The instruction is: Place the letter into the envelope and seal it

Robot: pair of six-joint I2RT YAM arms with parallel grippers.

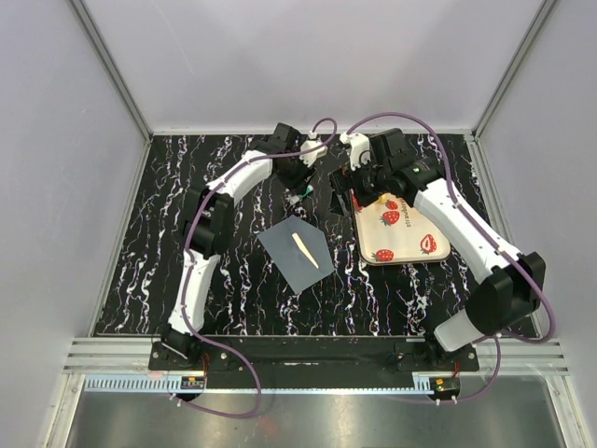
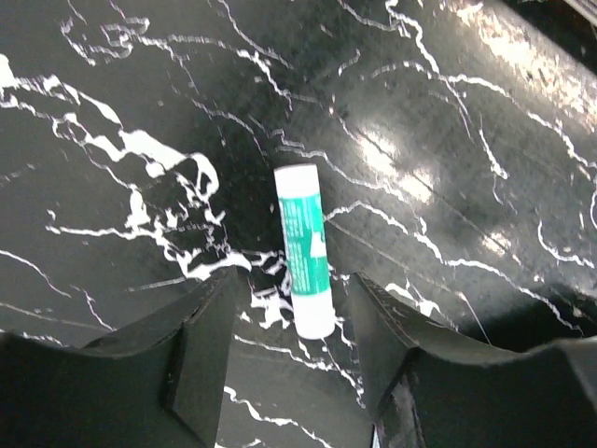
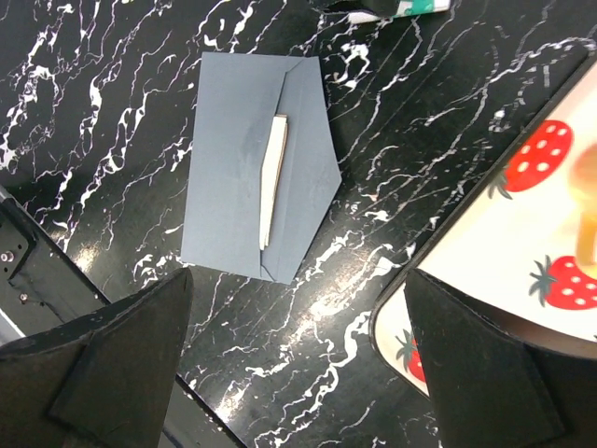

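At counter [image 1: 233, 299] centre: flat slate-grey envelope [image 1: 296, 250], pointed flap open, thin tan sliver of letter [image 1: 306, 250] showing at the seam. Black marble, white-veined; strawberry tray [image 1: 406, 238] just right; plain white walls [image 1: 308, 65]. Left pincer [image 2: 295, 289] spread open around green-white glue stick [image 2: 305, 249]. Right pincer [image 3: 298, 317] open over the counter, gripping nothing.

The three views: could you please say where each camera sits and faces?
Top external: above and behind, facing down on the black marbled table; both arms show.
Left wrist: faces down at a white-and-green glue stick; open left gripper shows.
Right wrist: faces down at the slate-grey paper envelope; open right gripper shows.
Shared: top and right wrist both show that envelope.
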